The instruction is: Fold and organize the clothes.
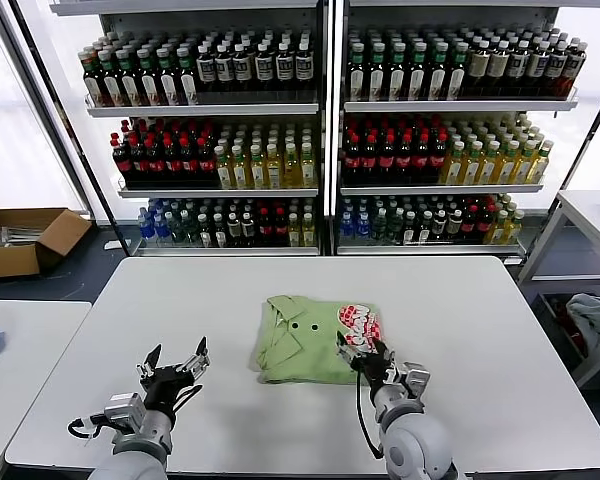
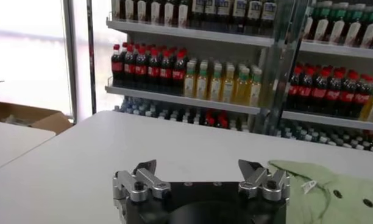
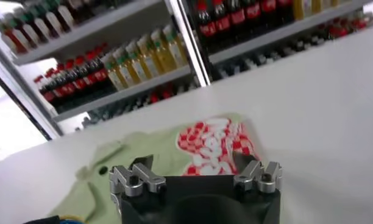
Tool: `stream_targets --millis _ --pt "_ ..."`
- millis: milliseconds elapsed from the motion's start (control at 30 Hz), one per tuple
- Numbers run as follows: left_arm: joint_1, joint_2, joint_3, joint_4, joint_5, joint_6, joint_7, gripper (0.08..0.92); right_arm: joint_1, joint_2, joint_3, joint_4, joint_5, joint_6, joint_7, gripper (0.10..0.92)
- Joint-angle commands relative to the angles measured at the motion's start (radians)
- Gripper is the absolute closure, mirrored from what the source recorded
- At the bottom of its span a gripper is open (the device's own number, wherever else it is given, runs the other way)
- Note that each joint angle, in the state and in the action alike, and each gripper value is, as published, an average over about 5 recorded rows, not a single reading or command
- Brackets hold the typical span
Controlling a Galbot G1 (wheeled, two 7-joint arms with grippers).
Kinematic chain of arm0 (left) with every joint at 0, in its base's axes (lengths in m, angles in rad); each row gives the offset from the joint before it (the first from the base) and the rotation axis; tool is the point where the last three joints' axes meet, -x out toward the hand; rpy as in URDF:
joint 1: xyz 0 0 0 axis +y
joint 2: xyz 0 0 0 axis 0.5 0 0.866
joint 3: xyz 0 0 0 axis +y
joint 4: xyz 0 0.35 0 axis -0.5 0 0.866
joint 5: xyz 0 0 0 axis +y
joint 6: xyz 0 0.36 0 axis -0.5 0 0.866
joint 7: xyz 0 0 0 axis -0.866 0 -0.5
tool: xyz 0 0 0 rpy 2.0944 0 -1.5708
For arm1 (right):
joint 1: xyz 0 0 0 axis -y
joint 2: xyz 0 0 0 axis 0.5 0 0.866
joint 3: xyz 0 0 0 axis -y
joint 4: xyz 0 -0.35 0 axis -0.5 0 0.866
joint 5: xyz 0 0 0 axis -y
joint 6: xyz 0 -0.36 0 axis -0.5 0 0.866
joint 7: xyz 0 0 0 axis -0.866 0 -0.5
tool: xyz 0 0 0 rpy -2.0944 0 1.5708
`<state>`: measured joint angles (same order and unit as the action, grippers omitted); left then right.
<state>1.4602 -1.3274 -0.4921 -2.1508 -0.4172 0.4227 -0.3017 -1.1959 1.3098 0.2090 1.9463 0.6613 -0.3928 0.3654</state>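
Already your polo shirt (image 1: pixel 315 338) lies folded into a compact rectangle near the middle of the counter (image 1: pixel 480 330), collar and buttons toward your left, the red-and-white print at its right end. So the folding looks done, and you seem to be at the organizing step: placing or squaring up the bundle.

Your right end effector (image 1: pixel 365 355) hovers at the shirt's near right corner, just by the print, with its fingers spread and nothing between them. Your left end effector (image 1: pixel 173 365) waits off the fabric, over bare counter to the shirt's left, also spread wide and empty.

For the next move, you'd likely need both sides under or against the bundle's edges so the folds don't slip apart when it shifts; soft fabric like this will sag if lifted from one corner.

As for containers: a cardboard box (image 1: pixel 25 240) sits on the floor at far left, contents unclear; the shelves (image 1: pixel 325 105) behind hold rows of bottles (image 1: pixel 230 160).
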Motion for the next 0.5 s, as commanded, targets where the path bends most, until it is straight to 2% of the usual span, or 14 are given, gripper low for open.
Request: stream_targets --millis 33,133,300,500 --pt "0.010 -0.016 0.000 -0.010 -0.003 -0.015 0.006 0.177 -0.028 -0.107 0.060 0.196 -0.301 0.019 -0.048 0.203" --pt "0.011 -0.021 -0.002 -0.016 -0.011 -0.030 0.007 0.177 -0.047 -0.186 0.091 0.196 -0.394 0.013 -0.042 0.203" --pt "0.005 -0.038 -0.001 -0.028 -0.026 -0.053 0.008 0.177 -0.074 -0.297 0.141 0.167 -0.414 0.001 -0.024 0.203" --pt "0.003 -0.059 0.013 -0.028 -0.020 -0.070 0.016 0.177 -0.110 -0.289 0.157 0.155 -0.442 0.008 -0.027 0.203"
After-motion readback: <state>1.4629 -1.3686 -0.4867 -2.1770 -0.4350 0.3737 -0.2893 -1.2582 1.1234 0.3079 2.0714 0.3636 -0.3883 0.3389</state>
